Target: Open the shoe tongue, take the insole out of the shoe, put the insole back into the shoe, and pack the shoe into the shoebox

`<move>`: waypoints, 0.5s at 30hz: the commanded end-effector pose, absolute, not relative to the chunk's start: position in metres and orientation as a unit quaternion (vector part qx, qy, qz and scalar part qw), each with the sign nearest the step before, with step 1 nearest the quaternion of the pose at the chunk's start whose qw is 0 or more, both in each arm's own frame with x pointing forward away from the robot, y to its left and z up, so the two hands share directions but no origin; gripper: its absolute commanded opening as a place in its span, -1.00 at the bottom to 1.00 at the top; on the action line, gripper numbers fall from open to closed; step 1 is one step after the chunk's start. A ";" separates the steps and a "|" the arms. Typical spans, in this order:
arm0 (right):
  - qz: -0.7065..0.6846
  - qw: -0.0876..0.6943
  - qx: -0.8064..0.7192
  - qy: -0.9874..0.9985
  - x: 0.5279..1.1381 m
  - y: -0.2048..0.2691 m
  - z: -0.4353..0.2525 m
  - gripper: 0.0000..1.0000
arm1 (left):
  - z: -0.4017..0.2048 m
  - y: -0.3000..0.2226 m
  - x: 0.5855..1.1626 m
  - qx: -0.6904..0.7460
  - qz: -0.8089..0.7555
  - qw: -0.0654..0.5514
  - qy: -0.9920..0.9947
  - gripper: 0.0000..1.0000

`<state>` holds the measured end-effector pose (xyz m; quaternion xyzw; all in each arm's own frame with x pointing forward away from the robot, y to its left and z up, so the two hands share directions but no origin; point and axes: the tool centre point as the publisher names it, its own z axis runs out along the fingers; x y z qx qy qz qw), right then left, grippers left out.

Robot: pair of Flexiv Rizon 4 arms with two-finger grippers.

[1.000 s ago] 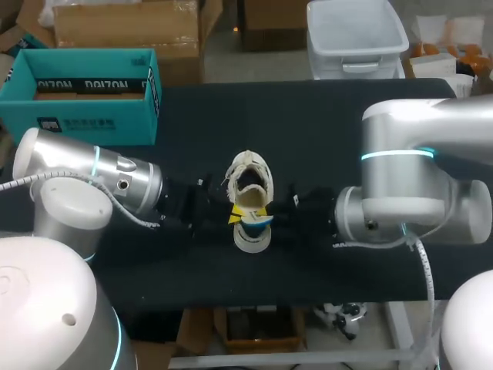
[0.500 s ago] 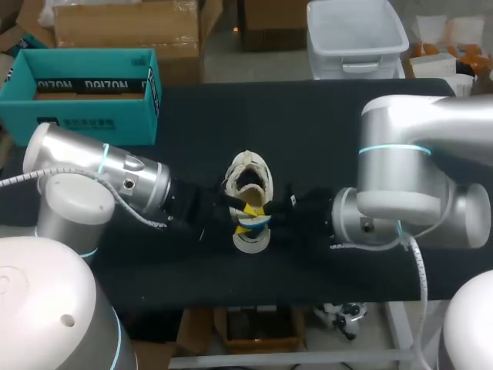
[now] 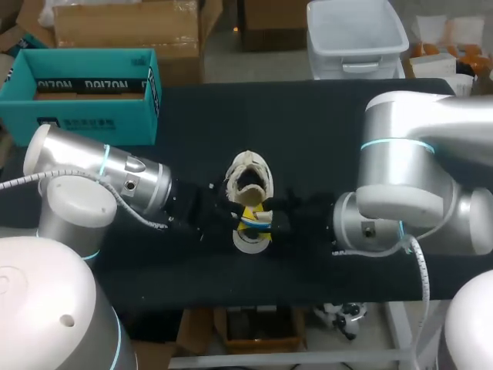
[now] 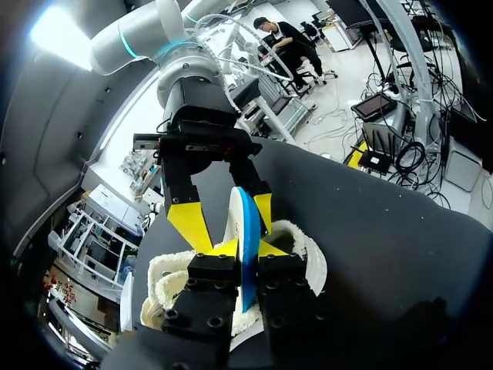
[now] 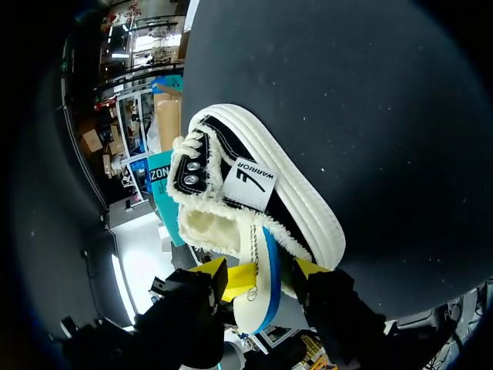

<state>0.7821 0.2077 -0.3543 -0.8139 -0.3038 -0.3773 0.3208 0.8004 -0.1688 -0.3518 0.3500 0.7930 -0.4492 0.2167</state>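
Black cloth, matte and faintly speckled, over the whole bench [image 3: 323, 123]. At its far left corner, a teal cardboard shoebox [image 3: 85, 116], rectangular and open-topped, close to the brown cartons behind it.

Smooth silver-white cylinders for the left arm [image 3: 100, 173] and the right arm [image 3: 408, 177], low over the cloth from either side, meeting at mid-bench.

Between them, standing on its sole, the shoe [image 5: 254, 185]: black canvas sides, a thick off-white rubber sole in layered bands, metal eyelets, and a fleecy cream lining curling over the collar, mouth gaping.

At the heel end of the shoe, held on edge, the insole [image 4: 245, 223]: thin, round-ended, cream on one face with a bright blue layer on the other.

Left gripper [image 4: 245, 250] with fingers pinched narrow, both yellow tips pressed flat against the two faces of the insole.

Right gripper [image 5: 262, 274] facing it from the opposite side, fingers set wider, straddling the same insole with a dark gap on at least one side, not clamping it.
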 end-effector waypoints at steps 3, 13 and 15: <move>-0.383 0.310 -0.818 -0.297 0.773 0.208 -0.345 -1.00 | -0.354 -0.168 0.799 0.346 -0.448 0.220 0.794 -1.00; -0.378 0.323 -0.817 -0.293 0.773 0.209 -0.355 -1.00 | -0.353 -0.168 0.798 0.342 -0.451 0.222 0.794 -1.00; -0.376 0.328 -0.815 -0.295 0.775 0.210 -0.359 -1.00 | -0.353 -0.168 0.797 0.342 -0.450 0.222 0.794 -1.00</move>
